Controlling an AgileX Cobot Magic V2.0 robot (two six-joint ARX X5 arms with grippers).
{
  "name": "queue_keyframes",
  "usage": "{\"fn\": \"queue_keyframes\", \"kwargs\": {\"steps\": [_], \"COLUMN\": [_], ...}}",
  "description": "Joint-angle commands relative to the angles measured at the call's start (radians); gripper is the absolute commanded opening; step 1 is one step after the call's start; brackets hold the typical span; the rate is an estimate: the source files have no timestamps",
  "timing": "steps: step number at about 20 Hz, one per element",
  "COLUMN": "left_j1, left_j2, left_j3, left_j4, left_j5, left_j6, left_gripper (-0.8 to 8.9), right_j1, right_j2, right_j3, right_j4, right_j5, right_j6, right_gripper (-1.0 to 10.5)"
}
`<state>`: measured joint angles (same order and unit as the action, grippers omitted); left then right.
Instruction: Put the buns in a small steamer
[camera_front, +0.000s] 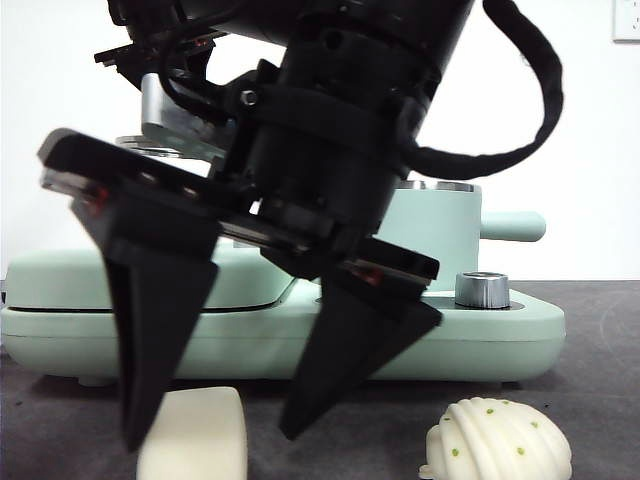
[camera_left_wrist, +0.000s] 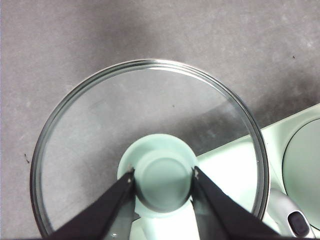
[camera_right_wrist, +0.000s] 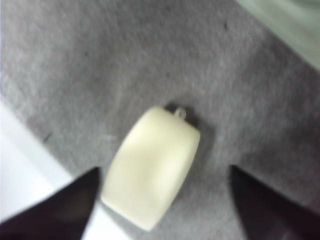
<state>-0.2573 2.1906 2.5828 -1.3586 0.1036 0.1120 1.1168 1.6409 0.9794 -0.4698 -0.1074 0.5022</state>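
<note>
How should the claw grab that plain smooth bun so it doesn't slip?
Probably best from straight above, pinching the smooth bun across its two long sides, about halfway along. It is loaf-shaped and lies flat on the table, so the long sides give the widest, evenest faces. The right claw hangs open over it, one jaw on each side, not touching.

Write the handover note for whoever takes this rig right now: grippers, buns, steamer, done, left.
Left gripper: shut on the lid knob, glass lid held off the pot.
Right gripper: open, above the plain bun, one finger to each side of it, not touching.
Ribbed bun: on the table beside it.
Steamer: behind, on the green base.
Done: lid lifted. Left: both buns into the steamer.
</note>
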Motion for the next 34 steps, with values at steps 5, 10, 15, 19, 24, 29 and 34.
{"fn": "queue_keyframes", "kwargs": {"steps": [5, 10, 15, 19, 24, 29, 34], "left_j1": [-0.003, 0.003, 0.009, 0.009, 0.009, 0.009, 0.009], "left_j2": [-0.013, -0.013, -0.013, -0.013, -0.013, -0.013, -0.013], "left_j3": [0.041, 0.041, 0.041, 0.041, 0.041, 0.041, 0.041], "left_j4": [0.018, 0.017, 0.017, 0.018, 0.019, 0.020, 0.020], "left_j5": [0.001, 0.001, 0.001, 0.001, 0.001, 0.001, 0.001], "left_j6": [-0.009, -0.009, -0.009, -0.009, -0.010, -0.012, -0.013], "left_gripper": [1.13, 1.13, 1.13, 1.13, 1.13, 1.13, 1.13], "right_j1": [0.021, -0.014, -0.134, -0.297, -0.463, -0.544, -0.580], "right_j2": [0.020, 0.019, 0.020, 0.068, 0.232, 0.360, 0.431], "right_j3": [0.018, 0.173, 0.483, 0.737, 0.996, 1.058, 1.057], "right_j4": [0.026, -0.161, -0.479, -0.621, -0.713, -0.722, -0.739], "right_j5": [0.008, 0.000, 0.005, 0.031, 0.030, -0.002, -0.009], "right_j6": [0.003, -0.020, -0.131, -0.248, -0.333, -0.354, -0.378], "right_gripper": [1.3, 1.2, 1.2, 1.2, 1.2, 1.2, 1.2]}}
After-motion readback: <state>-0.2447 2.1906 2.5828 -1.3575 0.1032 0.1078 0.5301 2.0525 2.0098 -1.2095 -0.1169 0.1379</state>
